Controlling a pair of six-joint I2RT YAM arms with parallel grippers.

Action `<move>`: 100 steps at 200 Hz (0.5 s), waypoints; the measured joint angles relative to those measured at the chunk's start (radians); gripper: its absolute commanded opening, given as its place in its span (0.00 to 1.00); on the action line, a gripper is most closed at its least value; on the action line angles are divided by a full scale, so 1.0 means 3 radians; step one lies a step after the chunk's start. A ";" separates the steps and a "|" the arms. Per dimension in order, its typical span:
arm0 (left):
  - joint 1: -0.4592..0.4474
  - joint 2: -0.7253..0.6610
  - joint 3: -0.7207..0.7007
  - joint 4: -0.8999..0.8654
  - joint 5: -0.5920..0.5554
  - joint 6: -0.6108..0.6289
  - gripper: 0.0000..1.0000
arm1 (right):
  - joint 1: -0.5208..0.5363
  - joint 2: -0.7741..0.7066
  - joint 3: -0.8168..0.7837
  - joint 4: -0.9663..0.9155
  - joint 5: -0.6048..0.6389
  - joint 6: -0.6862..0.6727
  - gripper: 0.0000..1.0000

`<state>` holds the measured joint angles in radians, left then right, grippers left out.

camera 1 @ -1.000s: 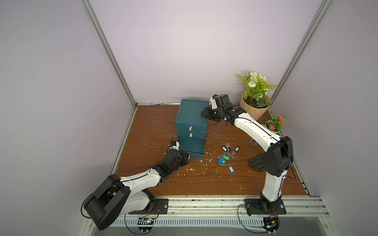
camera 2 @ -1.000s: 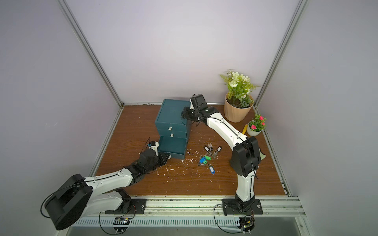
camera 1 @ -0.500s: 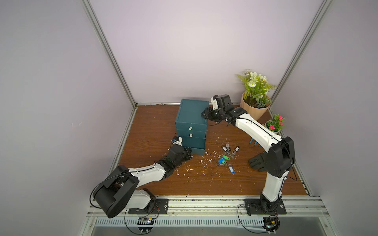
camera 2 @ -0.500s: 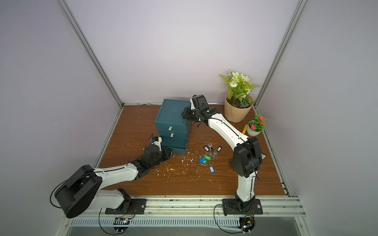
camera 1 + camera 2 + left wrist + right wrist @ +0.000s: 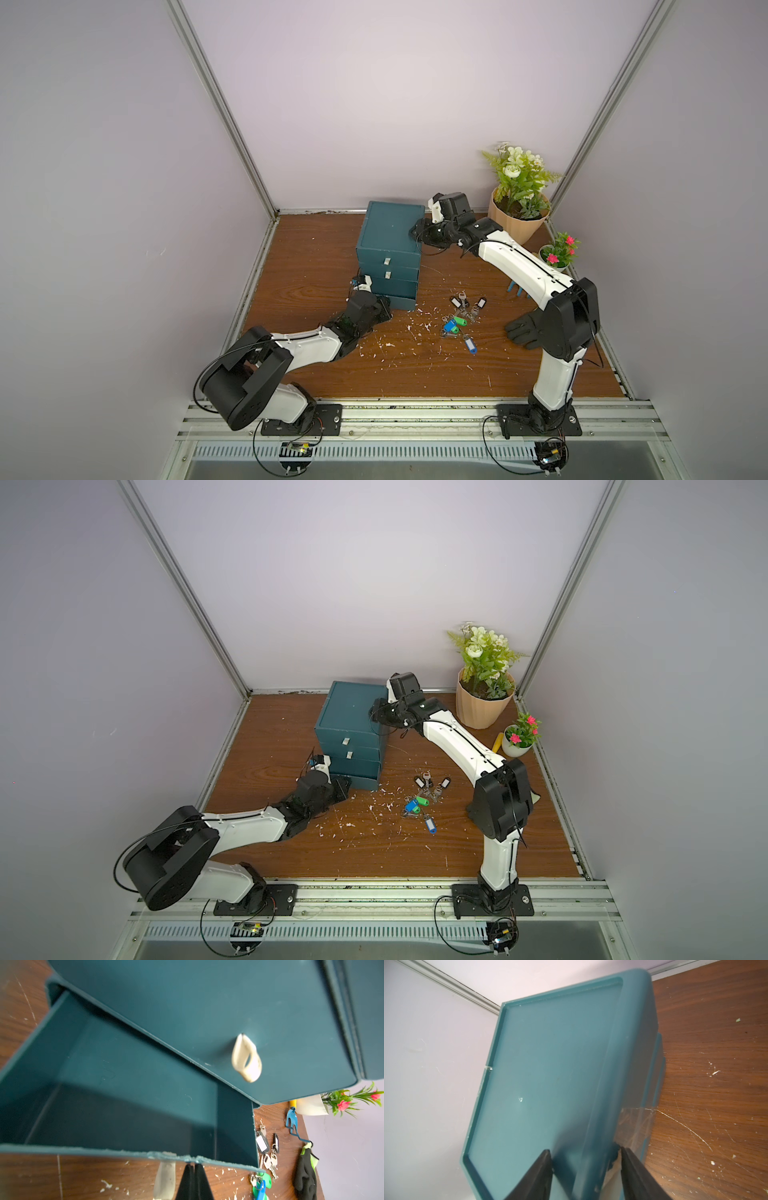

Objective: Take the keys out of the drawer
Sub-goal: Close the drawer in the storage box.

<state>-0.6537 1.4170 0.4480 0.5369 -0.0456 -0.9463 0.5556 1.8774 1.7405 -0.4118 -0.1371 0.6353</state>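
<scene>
The keys point(image 5: 459, 321) point(image 5: 422, 801) point(image 5: 270, 1160) lie in a loose bunch on the wooden table, right of the teal cabinet point(image 5: 390, 232) point(image 5: 349, 712) point(image 5: 550, 1064). Its bottom drawer point(image 5: 401, 302) point(image 5: 361, 782) point(image 5: 124, 1084) stands a little way out and is empty inside. My left gripper point(image 5: 388, 315) point(image 5: 345, 789) point(image 5: 194, 1165) is shut, its tips pressed against the upper rim of that drawer's front wall. My right gripper point(image 5: 417, 232) point(image 5: 376, 712) point(image 5: 585, 1150) straddles the cabinet's top right edge, one finger on the top and one on the side wall.
A black glove point(image 5: 523, 330) point(image 5: 305, 1174) lies right of the keys by my right arm. A blue hand fork point(image 5: 515, 289) and two flower pots point(image 5: 515, 224) point(image 5: 555, 259) stand at the back right. White flakes litter the table. Walls close in on three sides.
My left gripper has moved toward the cabinet and pushed the bottom drawer further in. The right arm and the keys have not moved.
</scene>
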 measured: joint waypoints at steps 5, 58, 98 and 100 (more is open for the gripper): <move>0.0001 0.0013 0.0020 -0.0010 -0.0009 0.0003 0.00 | 0.0000 0.0000 0.0000 0.0000 0.0000 0.0000 0.56; 0.0078 0.0219 0.0135 -0.0015 -0.0018 0.0004 0.01 | -0.0005 0.0009 0.0039 -0.0042 -0.0003 -0.0003 0.55; 0.0099 0.0378 0.0161 0.0134 -0.0075 0.0009 0.00 | -0.0018 0.0039 0.0081 -0.0058 -0.0009 -0.0005 0.55; 0.0100 0.0388 0.0161 0.0150 -0.0079 0.0009 0.00 | -0.0019 0.0039 0.0081 -0.0058 -0.0009 -0.0005 0.55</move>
<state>-0.6235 1.5333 0.4965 0.5819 -0.0692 -0.9436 0.5499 1.8893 1.7649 -0.4294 -0.1398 0.6338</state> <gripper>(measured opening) 0.043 0.555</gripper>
